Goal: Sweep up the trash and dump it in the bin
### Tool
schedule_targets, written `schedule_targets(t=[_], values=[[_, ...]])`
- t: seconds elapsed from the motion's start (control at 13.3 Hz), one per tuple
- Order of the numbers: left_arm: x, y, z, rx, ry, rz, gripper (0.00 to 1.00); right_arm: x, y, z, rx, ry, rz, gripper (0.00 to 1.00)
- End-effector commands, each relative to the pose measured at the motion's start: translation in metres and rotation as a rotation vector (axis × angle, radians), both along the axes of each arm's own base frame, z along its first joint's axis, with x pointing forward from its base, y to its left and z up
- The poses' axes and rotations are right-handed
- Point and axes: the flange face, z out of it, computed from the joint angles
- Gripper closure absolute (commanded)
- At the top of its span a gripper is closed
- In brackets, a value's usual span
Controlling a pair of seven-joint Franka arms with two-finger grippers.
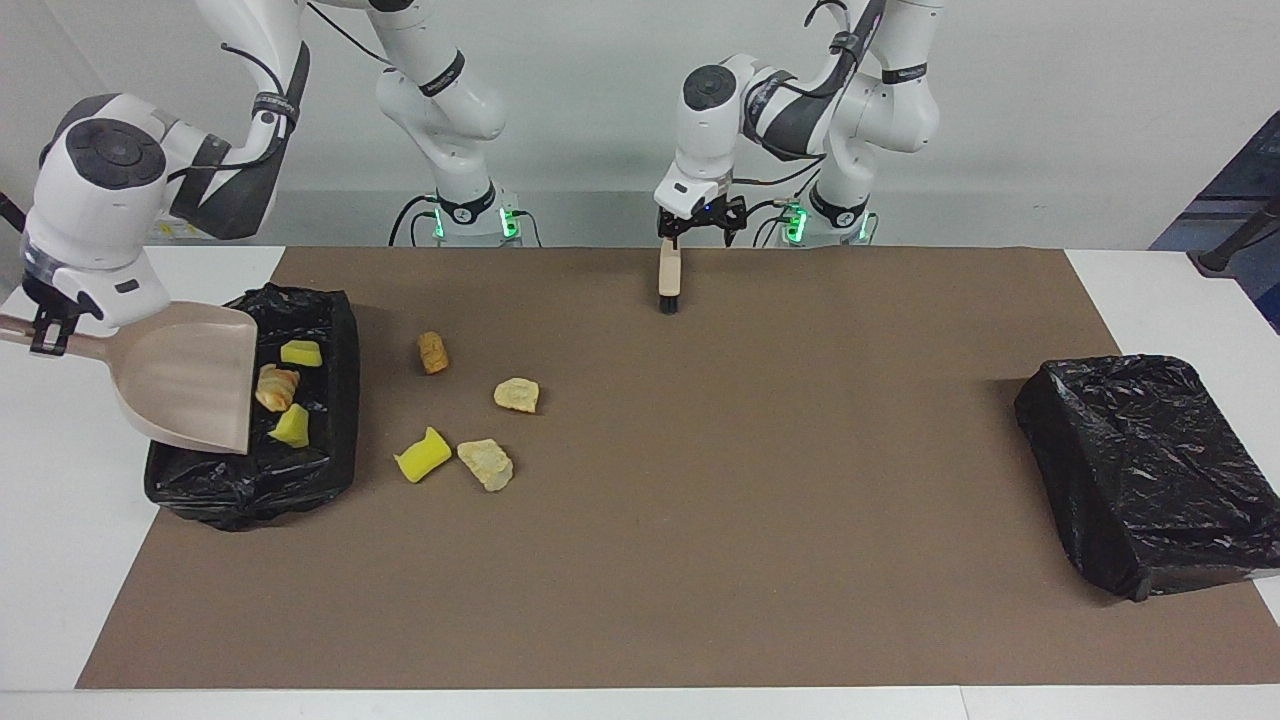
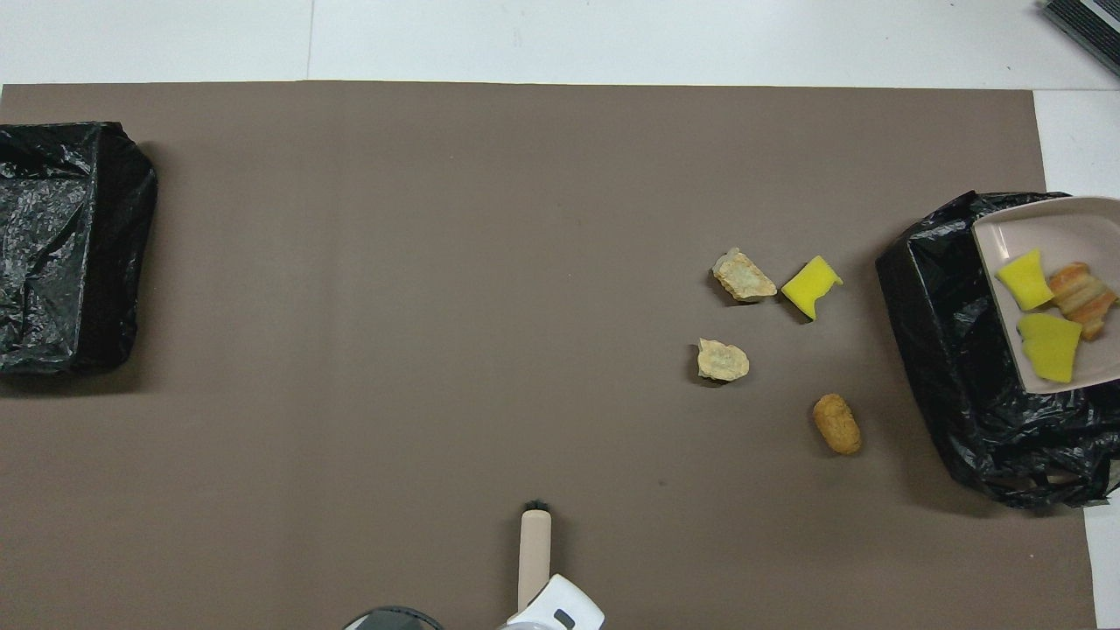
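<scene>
My right gripper [image 1: 45, 335] is shut on the handle of the beige dustpan [image 1: 185, 375], which is tipped steeply over the black-lined bin [image 1: 250, 470] at the right arm's end. Three pieces of trash, two yellow sponge chunks [image 1: 300, 352] and a bread lump [image 1: 277, 386], have slid off the pan into the bin. Several more scraps lie on the brown mat beside that bin, among them a yellow chunk [image 1: 422, 455] and a brown nugget [image 1: 433, 352]. My left gripper [image 1: 700, 222] stands open just above the handle end of the beige brush [image 1: 668, 280], which rests on the mat near the robots.
A second black-lined bin [image 1: 1150, 470] sits at the left arm's end of the mat. The brown mat [image 1: 750, 500] covers most of the white table.
</scene>
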Motion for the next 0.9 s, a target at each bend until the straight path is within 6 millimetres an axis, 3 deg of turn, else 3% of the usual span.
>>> schedule_targets(t=[0.0, 0.15, 0.38, 0.68, 0.83], values=[[0.049, 0.061, 0.024, -0.005, -0.016, -0.023, 0.0, -0.002, -0.002, 0.018, -0.096, 0.005, 0.032, 1.0], [0.079, 0.111, 0.043, -0.037, -0.035, -0.072, 0.0, -0.005, 0.001, 0.039, -0.132, 0.016, 0.059, 1.0], [0.113, 0.152, 0.09, -0.062, -0.032, -0.109, 0.0, -0.012, 0.011, 0.063, -0.147, 0.013, 0.093, 1.0], [0.14, 0.209, 0.148, -0.095, -0.066, -0.183, 0.0, -0.006, 0.028, 0.062, -0.14, 0.009, 0.123, 1.0], [0.149, 0.227, 0.185, -0.106, -0.113, -0.218, 0.0, -0.005, 0.027, 0.063, -0.156, 0.007, 0.135, 1.0]])
